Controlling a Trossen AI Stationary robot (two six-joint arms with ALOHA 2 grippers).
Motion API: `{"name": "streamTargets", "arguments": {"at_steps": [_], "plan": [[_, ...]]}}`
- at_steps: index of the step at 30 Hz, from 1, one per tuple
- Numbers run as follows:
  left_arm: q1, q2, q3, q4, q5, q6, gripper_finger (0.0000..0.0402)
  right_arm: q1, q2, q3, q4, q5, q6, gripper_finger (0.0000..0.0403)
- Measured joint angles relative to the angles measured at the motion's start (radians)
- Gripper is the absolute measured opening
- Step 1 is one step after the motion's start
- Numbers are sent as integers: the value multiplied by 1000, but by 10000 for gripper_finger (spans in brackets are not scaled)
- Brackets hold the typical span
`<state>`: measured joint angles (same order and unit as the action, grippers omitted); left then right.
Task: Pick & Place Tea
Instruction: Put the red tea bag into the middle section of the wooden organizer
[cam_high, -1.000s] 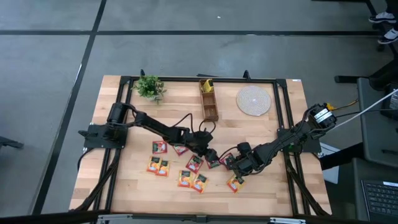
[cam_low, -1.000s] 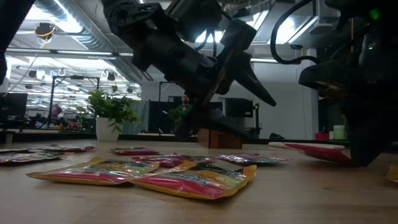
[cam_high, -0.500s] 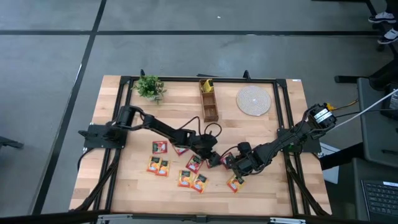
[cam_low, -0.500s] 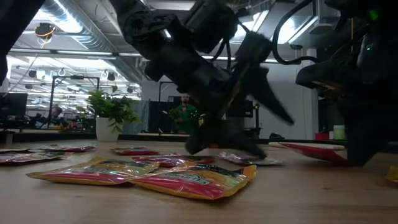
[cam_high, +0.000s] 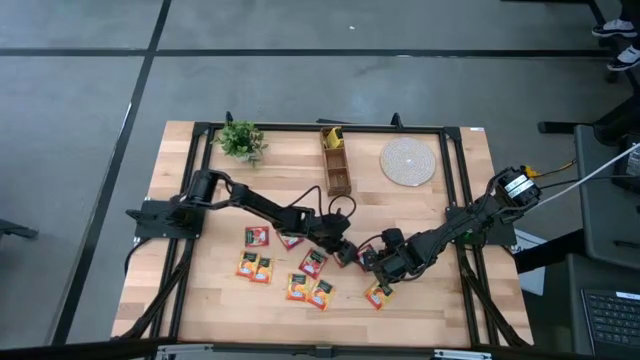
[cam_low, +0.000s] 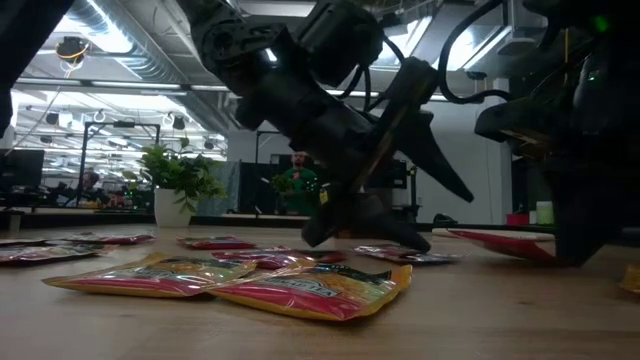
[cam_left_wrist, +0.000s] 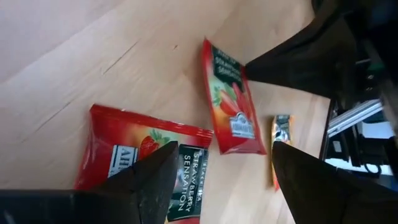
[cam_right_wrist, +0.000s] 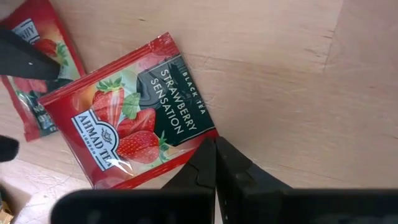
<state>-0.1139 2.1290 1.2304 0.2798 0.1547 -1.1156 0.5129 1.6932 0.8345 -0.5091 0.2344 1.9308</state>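
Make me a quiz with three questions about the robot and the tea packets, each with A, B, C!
1. Where is the little green plant?
A. near a far corner of the table, on the left arm's side
B. in the middle, among the tea
C. on the round mat

2. What fruit is pictured on the red tea packet by the right claw?
A. lemons
B. strawberries
C. blueberries

3. How are the fingers of the left claw?
A. spread apart
C. pressed together
B. out of sight

Answers:
1 A, the high view shows the plant at the table's far edge, left of the wooden box.
2 B, the right wrist view shows strawberries and the words Strawberry Sensation.
3 A, the left wrist view shows a wide gap between the two dark fingers, over another red packet.
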Motion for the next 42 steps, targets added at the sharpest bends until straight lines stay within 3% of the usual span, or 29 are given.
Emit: {"name": "streamTargets", "arguments": {"at_steps": [4, 11, 22, 29, 38, 42], "plan": [[0, 0, 4, 45, -4, 0, 253, 0, 0, 0, 2, 1, 0, 0], [-2, 0, 35, -23, 0, 27, 247, 0, 0, 0, 2, 2, 0, 0], [-8, 32, 39, 8, 71, -9, 239, 0, 0, 0, 4, 3, 3, 0], [-6, 34, 39, 10, 50, -5, 234, 0, 0, 0, 4, 3, 3, 0], [-1, 36, 39, 39, 28, 20, 150, 0, 0, 0, 13, 3, 3, 0], [1, 36, 39, 39, 48, 47, 91, 0, 0, 0, 16, 14, 3, 0]]}}
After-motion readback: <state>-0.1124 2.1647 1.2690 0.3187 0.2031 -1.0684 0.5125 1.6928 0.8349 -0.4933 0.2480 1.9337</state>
